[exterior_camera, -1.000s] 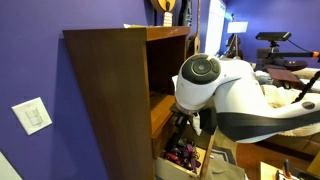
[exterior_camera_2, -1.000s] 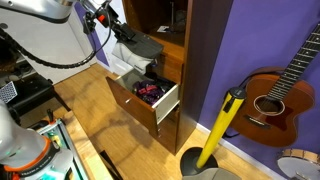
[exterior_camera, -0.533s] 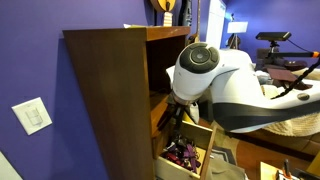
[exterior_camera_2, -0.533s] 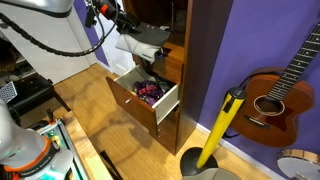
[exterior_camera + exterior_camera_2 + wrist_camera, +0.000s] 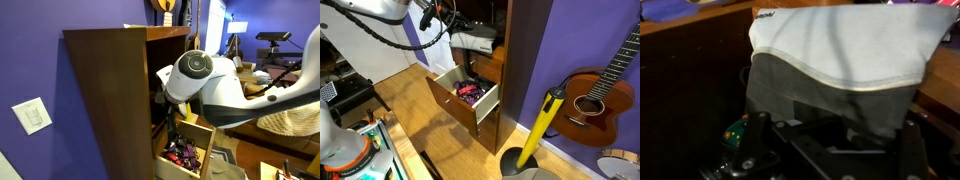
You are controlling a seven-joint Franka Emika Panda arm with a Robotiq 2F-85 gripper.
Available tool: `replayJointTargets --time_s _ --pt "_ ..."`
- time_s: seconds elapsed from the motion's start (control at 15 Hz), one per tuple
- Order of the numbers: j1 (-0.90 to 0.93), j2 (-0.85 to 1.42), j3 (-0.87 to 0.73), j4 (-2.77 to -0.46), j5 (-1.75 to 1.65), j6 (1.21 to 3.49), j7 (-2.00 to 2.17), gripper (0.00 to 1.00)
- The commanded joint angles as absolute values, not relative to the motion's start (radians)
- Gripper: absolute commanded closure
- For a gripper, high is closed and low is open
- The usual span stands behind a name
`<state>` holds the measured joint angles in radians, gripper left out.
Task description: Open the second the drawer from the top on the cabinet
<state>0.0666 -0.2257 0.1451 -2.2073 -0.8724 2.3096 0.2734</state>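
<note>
The dark-brown cabinet [image 5: 105, 100] shows in both exterior views [image 5: 520, 60]. One drawer [image 5: 450, 105] stands pulled out, below a closed orange-brown front [image 5: 492, 68]; its pale box side [image 5: 206, 135] shows. My gripper [image 5: 455, 38] is shut on a grey and white cloth [image 5: 480, 42] and holds it at the level of the open shelf compartment, above the open drawer. In the wrist view the cloth [image 5: 840, 50] hangs across the gripper [image 5: 835, 128] and hides the shelf behind it. The white arm [image 5: 200, 80] hides the gripper in an exterior view.
Purple and dark items [image 5: 470, 92] lie in the open drawer [image 5: 183, 153]. A guitar [image 5: 595, 95] leans on the purple wall beside the cabinet. A yellow post [image 5: 542, 125] stands on a round black base. A wall switch [image 5: 33, 115] is on the wall.
My gripper has moved with the cloth at the level of the shelf compartment, toward the cabinet. The drawer has not moved.
</note>
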Motion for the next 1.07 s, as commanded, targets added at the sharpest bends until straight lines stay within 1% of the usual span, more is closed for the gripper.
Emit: replayJointTargets --time_s 0.0,0.47,0.53,0.6,0.67,1.0 --pt "0.058 -0.167 0.115 -2.177 -0.916 2.453 0.201 1.00" --pt "0.045 -0.115 0.068 -2.166 -0.872 2.615 0.052 1.00" --pt "0.043 -0.110 0.063 -2.164 -0.871 2.629 0.042 0.73" --pt "0.045 -0.109 0.060 -2.164 -0.862 2.637 0.024 0.71" --pt "0.047 -0.111 0.060 -2.166 -0.857 2.643 0.015 0.66" --pt "0.065 -0.144 0.073 -2.183 -0.799 2.620 -0.016 0.28"
